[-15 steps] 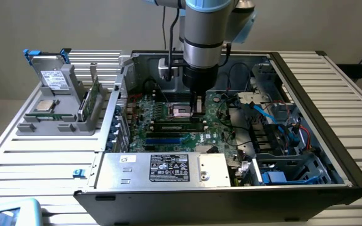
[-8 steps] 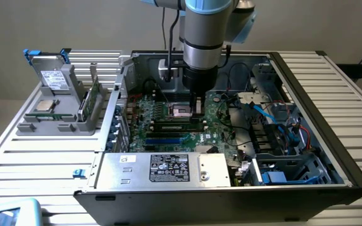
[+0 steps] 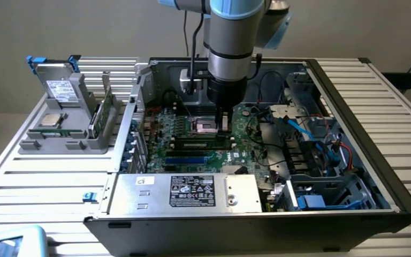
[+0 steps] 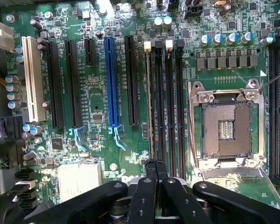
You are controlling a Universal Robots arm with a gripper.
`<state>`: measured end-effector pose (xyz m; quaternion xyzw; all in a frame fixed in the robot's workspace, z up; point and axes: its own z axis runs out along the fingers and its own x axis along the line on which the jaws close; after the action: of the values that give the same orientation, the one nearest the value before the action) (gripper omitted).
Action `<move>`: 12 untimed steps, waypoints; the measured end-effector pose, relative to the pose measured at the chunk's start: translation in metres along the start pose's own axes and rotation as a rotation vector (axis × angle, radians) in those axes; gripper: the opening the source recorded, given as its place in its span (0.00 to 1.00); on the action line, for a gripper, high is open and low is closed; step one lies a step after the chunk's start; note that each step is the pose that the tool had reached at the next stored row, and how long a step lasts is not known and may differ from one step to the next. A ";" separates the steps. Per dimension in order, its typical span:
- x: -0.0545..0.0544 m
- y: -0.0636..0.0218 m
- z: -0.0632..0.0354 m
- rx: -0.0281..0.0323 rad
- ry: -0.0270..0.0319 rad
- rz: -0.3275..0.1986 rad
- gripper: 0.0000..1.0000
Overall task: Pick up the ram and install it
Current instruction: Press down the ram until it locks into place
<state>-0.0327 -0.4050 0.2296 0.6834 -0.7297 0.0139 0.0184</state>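
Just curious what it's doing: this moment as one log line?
gripper: shut, inside computer case, tips at memory slots | ram: apparently edge-up in a slot | processor socket: empty

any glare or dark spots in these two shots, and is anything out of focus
Exterior view: even room light, the computer case interior darker and shadowed under the arm, mild glare on the silver power supply cover. Wrist view: the motherboard is evenly lit and fairly sharp, the shut gripper close to the lens looks soft, and the empty processor socket frame glints.
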 end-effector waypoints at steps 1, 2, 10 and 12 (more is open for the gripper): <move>0.000 0.0000 0.0004 -0.0001 0.0003 0.000 0.11; 0.000 0.0000 0.0008 -0.0002 0.0005 0.000 0.11; 0.001 -0.0001 0.0016 0.0000 0.0000 0.000 0.11; 0.001 -0.0001 0.0018 0.0000 0.0001 0.000 0.11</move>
<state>-0.0327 -0.4065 0.2279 0.6834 -0.7297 0.0140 0.0185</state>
